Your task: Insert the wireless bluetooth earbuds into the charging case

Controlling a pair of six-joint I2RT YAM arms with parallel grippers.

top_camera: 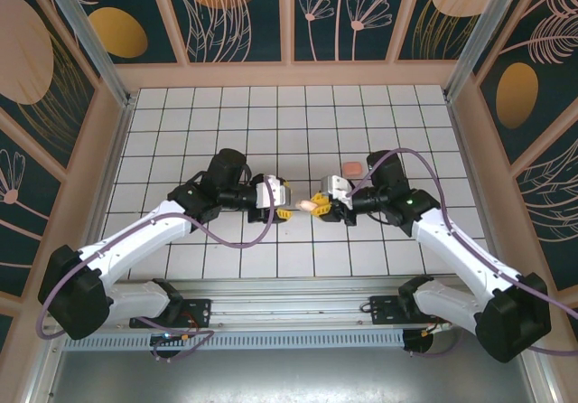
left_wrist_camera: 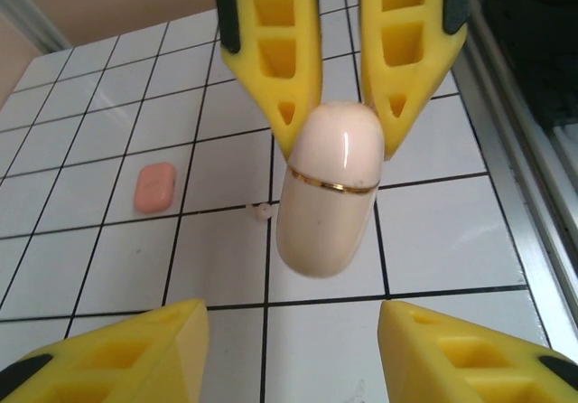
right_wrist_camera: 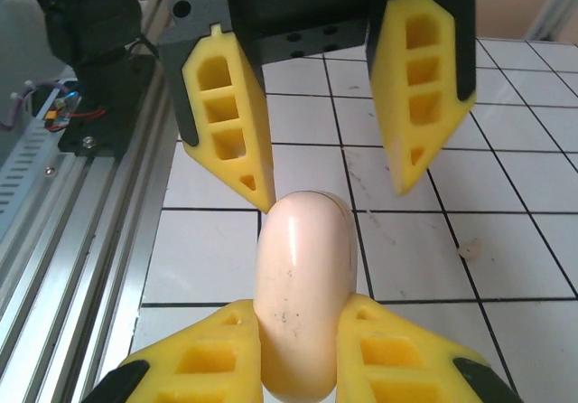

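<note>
Earbud (left_wrist_camera: 261, 210): tiny, pale, rounded; charging case (left_wrist_camera: 330, 195) glossy beige, gold-banded.

Cases: two. One beige case (left_wrist_camera: 330, 191), one pink case (left_wrist_camera: 155, 187). Earbuds: one tiny pale earbud (left_wrist_camera: 262, 210) spotted on the tiles (left_wrist_camera: 433, 231). Arms: two, left arm (top_camera: 135, 240), right arm (top_camera: 461, 251). Purple cables (top_camera: 226, 242): two, one per arm.
</note>
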